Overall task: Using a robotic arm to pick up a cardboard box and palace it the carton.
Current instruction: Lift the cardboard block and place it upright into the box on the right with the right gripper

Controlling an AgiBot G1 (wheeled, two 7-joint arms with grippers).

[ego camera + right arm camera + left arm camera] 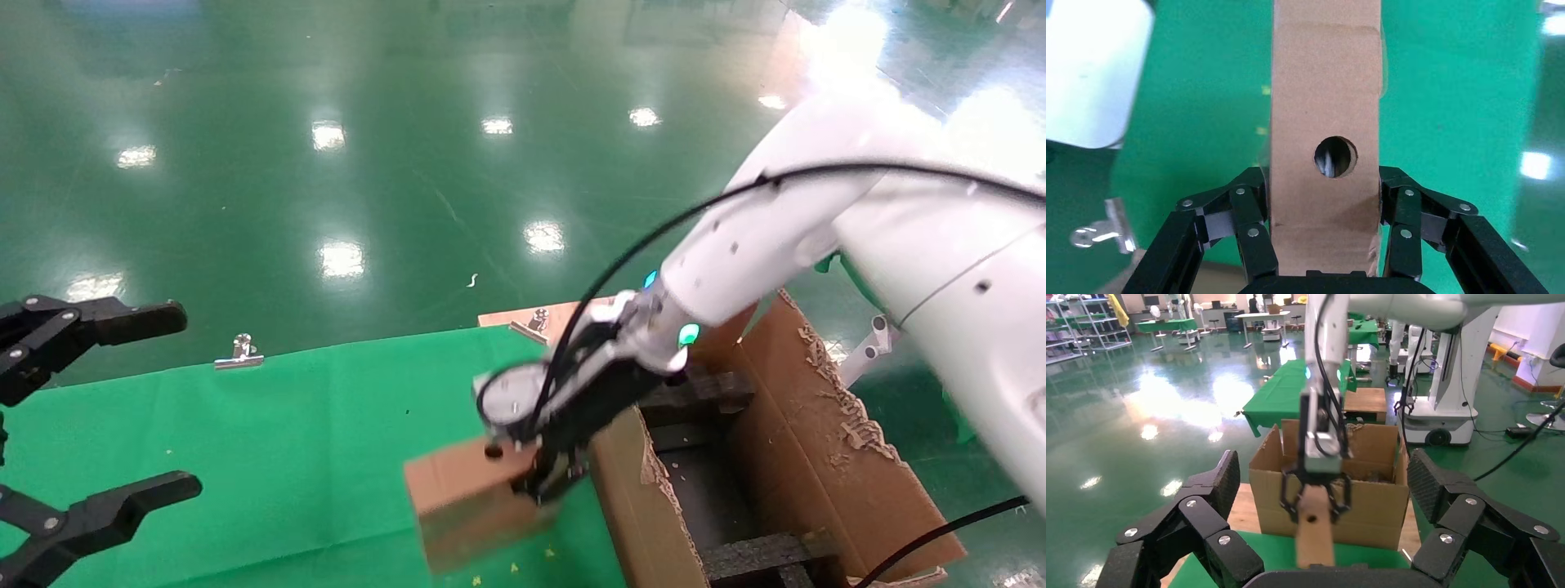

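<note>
While the right gripper (546,478) clamps the cardboard box (470,498) between its fingers (1251,229), the box hangs off the green cloth (286,457), just left of the carton (825,457) and outside it. Carton's near wall and ragged flap edge stand between box and the black foam inserts (760,551) inside. Box's narrow face shows 1 round hole (1335,157); no readable print or label on any face in view. White right arm (760,229) with black cable (621,269) reaches in from the right. Left gripper (73,425) sits at the far left over the cloth, jaws spread wide, holding nothing. 2 metal clips (239,353) pin the cloth's far edge. Glossy green floor (409,122) beyond.
</note>
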